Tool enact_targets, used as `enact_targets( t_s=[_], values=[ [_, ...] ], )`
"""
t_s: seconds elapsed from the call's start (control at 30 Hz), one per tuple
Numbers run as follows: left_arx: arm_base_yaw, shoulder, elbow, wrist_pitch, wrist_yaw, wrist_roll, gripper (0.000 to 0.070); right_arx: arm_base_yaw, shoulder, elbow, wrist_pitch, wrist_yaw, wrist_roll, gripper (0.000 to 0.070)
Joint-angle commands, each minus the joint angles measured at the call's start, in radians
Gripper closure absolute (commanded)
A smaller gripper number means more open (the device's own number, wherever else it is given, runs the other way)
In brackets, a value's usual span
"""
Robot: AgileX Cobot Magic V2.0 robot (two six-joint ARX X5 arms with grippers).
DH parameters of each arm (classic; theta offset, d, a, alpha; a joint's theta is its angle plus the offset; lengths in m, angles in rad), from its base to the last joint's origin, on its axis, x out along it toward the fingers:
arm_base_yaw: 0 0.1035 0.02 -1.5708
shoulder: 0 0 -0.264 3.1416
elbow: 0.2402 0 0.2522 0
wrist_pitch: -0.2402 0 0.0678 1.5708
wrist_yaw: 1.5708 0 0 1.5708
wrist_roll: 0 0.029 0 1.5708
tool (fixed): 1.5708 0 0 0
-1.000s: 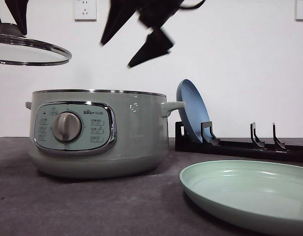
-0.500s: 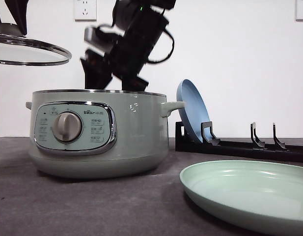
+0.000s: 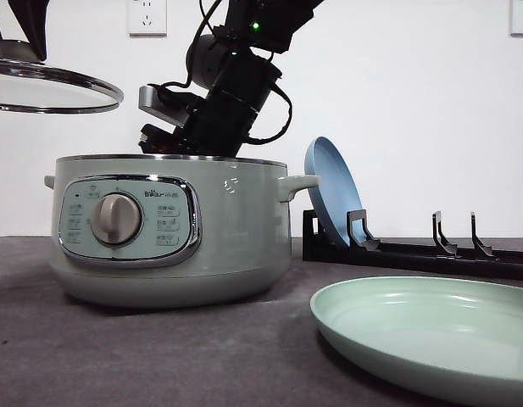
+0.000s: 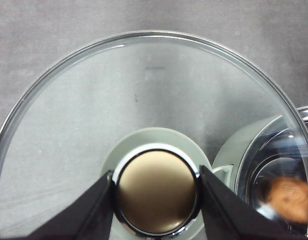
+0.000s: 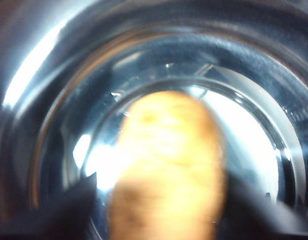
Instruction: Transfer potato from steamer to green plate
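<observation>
The steamer stands on the table at left centre with its lid off. My right arm reaches down into it, its fingers hidden below the rim. Inside the shiny bowl, the orange-brown potato lies blurred and close. My right gripper is open, with one finger on either side of the potato. The potato also shows through the glass inside the steamer. My left gripper is shut on the knob of the glass lid, holding the lid high to the steamer's left. The green plate lies at front right.
A blue plate leans upright in a black dish rack behind the green plate, just right of the steamer's side handle. Grey table surface lies in front of the steamer.
My right arm has come down from above the steamer, and its gripper has dropped below the rim. The left gripper and lid have stayed still.
</observation>
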Motion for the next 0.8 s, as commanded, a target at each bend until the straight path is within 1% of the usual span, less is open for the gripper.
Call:
enact_targets(
  t_s=[0.0, 0.07, 0.17, 0.23, 0.47, 0.57, 0.63, 0.77],
  values=[
    [0.000, -0.015, 0.047, 0.030, 0.000, -0.001, 0.0700, 0.011, 0.027, 0.029, 0.005, 0.003, -0.002, 0.0471],
    [0.000, -0.015, 0.047, 0.030, 0.000, -0.001, 0.0700, 0.011, 0.027, 0.029, 0.006, 0.003, 0.005, 0.0519],
    [0.000, -0.015, 0.047, 0.029, 0.000, -0.001, 0.0700, 0.008, 0.020, 0.035, 0.012, 0.003, 0.022, 0.0526],
    [0.000, -0.015, 0.047, 0.029, 0.000, -0.001, 0.0700, 0.001, 0.010, 0.060, -0.014, 0.003, 0.023, 0.0526],
    [0.000, -0.015, 0.047, 0.031, 0.000, -0.001, 0.0700, -0.043, -0.053, 0.263, -0.250, 0.003, 0.031, 0.0526],
    [0.000, -0.015, 0.047, 0.031, 0.000, -0.001, 0.0700, -0.064, -0.127, 0.280, -0.314, 0.005, 0.037, 0.0526],
    [0.000, -0.015, 0.047, 0.031, 0.000, -0.001, 0.0700, -0.076, -0.184, 0.279, -0.366, 0.023, 0.037, 0.0526],
    [0.000, -0.015, 0.047, 0.032, 0.000, -0.001, 0.0700, -0.103, -0.316, 0.253, -0.442, 0.029, 0.042, 0.0526]
  ],
)
